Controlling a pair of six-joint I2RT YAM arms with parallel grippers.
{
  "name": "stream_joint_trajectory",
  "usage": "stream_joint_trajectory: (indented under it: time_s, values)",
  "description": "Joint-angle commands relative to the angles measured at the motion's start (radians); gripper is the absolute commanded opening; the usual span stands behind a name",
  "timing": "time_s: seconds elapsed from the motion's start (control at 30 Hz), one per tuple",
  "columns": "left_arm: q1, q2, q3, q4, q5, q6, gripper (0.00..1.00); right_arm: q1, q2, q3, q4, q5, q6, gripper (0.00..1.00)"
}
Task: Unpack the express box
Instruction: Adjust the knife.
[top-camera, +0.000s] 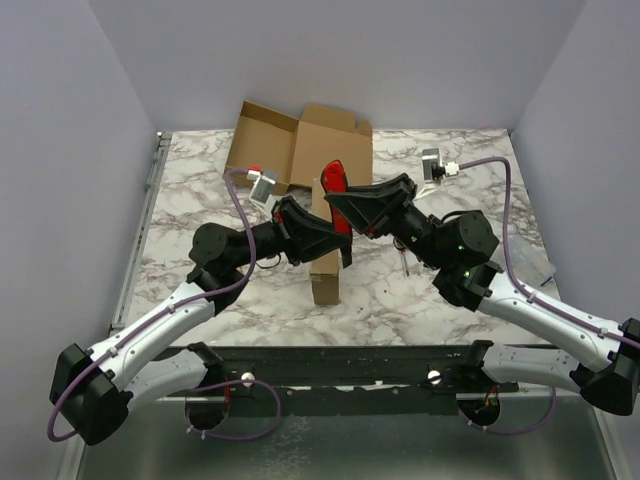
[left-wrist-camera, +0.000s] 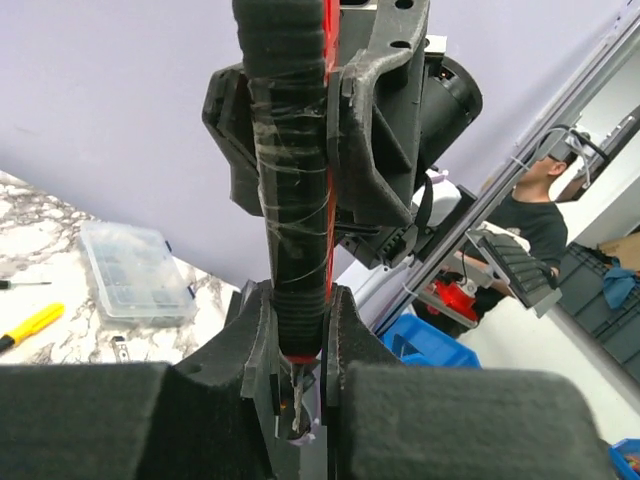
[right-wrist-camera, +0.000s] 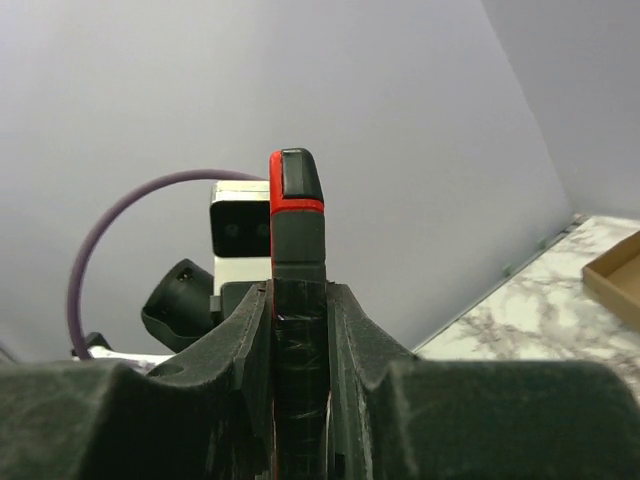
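Fingers (right-wrist-camera: 240, 340) on both sides apparently pinch the red tool (right-wrist-camera: 297, 190).

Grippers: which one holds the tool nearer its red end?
The right gripper: the tool sticks its red end out just beyond it; the left gripper clamps the taped shaft.

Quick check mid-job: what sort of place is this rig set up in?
Probably a robotics lab or workshop: a white marble-patterned tabletop boxed in by plain grey walls, a clear plastic parts organiser, and blue plastic storage bins beyond.
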Motion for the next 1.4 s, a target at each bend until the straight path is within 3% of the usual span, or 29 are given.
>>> stream_joint_trajectory:
  time_s: [0.0,0.07,0.1,0.13,0.17,0.27,0.4,0.6,0.83,0.97,1.07,1.1,1.17,1.2,1.37]
  values:
    - [-0.002,-0.014,0.050,-0.178,-0.069,0.222,0.00,0.001,-0.023,0.022,-0.111,0.000,0.005,0.04]
    - [-0.002,-0.031,0.083,-0.343,-0.143,0.379,0.00,0.001,-0.026,0.064,-0.297,0.039,-0.025,0.27]
    - [-0.002,-0.033,0.107,-0.466,-0.183,0.455,0.00,0.001,-0.022,0.081,-0.379,0.097,-0.033,0.48]
    - [-0.002,-0.033,0.134,-0.552,-0.228,0.523,0.00,0.001,-0.010,0.110,-0.479,0.138,-0.039,0.63]
    - [-0.002,-0.026,0.160,-0.620,-0.260,0.583,0.00,0.001,0.006,0.144,-0.583,0.174,-0.046,0.70]
    - [-0.002,-0.011,0.210,-0.728,-0.302,0.671,0.00,0.001,0.056,0.239,-0.778,0.244,-0.051,0.79]
    - [-0.004,-0.004,0.230,-0.760,-0.306,0.690,0.00,0.019,0.115,0.346,-0.884,0.363,-0.066,0.80]
    - [-0.004,0.003,0.254,-0.826,-0.303,0.704,0.00,0.070,0.208,0.469,-0.932,0.502,-0.147,0.77]
    - [-0.003,-0.006,0.256,-0.843,-0.298,0.722,0.00,0.097,0.282,0.502,-0.922,0.573,-0.107,0.57]
    - [-0.003,-0.010,0.261,-0.847,-0.287,0.735,0.00,0.097,0.285,0.471,-0.886,0.569,-0.082,0.57]
    - [-0.003,-0.007,0.266,-0.855,-0.285,0.746,0.00,0.098,0.271,0.448,-0.865,0.556,-0.081,0.62]
    - [-0.004,-0.007,0.269,-0.858,-0.283,0.748,0.00,0.097,0.259,0.433,-0.855,0.555,-0.078,0.55]
    - [-0.003,-0.009,0.272,-0.861,-0.281,0.751,0.00,0.098,0.227,0.381,-0.825,0.600,-0.041,0.08]
    - [-0.004,-0.010,0.272,-0.860,-0.282,0.749,0.00,0.097,0.211,0.355,-0.822,0.641,0.011,0.01]
    - [-0.004,-0.009,0.275,-0.862,-0.262,0.729,0.00,0.094,0.092,0.163,-0.581,0.562,-0.003,0.00]
